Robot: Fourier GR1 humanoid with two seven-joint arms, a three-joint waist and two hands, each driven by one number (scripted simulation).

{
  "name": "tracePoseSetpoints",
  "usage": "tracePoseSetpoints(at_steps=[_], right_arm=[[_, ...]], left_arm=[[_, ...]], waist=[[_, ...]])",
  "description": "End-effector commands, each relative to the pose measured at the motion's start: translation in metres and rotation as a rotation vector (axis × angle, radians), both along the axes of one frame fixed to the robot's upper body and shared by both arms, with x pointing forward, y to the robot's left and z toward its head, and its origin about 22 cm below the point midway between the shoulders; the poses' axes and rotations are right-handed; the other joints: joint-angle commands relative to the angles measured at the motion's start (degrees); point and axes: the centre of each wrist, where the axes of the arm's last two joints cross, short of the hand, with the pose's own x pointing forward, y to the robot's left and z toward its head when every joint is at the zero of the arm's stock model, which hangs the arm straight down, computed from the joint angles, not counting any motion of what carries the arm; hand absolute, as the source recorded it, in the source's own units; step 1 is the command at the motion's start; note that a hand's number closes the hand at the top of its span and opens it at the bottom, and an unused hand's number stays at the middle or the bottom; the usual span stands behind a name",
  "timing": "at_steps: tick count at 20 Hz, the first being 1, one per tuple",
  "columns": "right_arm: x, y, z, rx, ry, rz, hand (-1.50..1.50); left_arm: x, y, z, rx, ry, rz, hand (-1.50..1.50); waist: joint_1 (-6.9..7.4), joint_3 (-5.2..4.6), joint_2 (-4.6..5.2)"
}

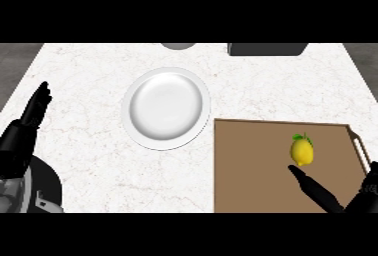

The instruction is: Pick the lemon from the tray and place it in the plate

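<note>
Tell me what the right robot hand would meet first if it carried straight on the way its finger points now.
Most likely the lemon: the right robot hand points up-left along the tray, its fingertip just short of the fruit. Its height above the tray is unclear, so it might pass over.

Light falls evenly and brightly over the white marbled bench [96, 150], with no clear single source and no hard cast shadows. The white plate [166, 108] shows soft grey shading across its bowl and a faint darker line under its lower rim, but no sharp glare. The brown tray [255, 170] reads flat and matte, uniformly lit, with only a thin dark edge along its raised border. The lemon [301, 151] is brightly lit with slight shading on its underside. Both black hands, left [29, 117] and right [317, 192], appear nearly featureless, their surface detail lost in darkness. Edges look mildly soft and jagged throughout; no bending is evident at the borders.
</note>
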Motion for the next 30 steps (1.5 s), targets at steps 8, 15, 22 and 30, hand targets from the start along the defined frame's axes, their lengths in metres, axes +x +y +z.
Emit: tracePoseSetpoints(at_steps=[8,15,22,30], right_arm=[[-0.012,-0.040,0.035,0.010,0.465,0.074,-1.50],[0.018,-0.040,0.069,0.020,0.678,0.151,-1.50],[0.050,-0.045,0.083,-0.024,0.852,0.235,-1.50],[0.066,-0.047,0.060,0.007,0.880,0.308,-1.50]], left_arm=[[-0.031,-0.001,-0.049,-0.018,0.155,0.023,0.00],[-0.034,0.007,-0.053,-0.009,0.167,0.029,0.00],[-0.034,0.002,-0.045,-0.008,0.143,0.036,0.00],[-0.040,0.002,-0.047,-0.019,0.174,0.021,0.00]], waist=[[1.45,-1.29,0.91],[1.18,-1.10,0.81],[1.07,-0.91,0.67],[0.55,-0.79,0.60]])
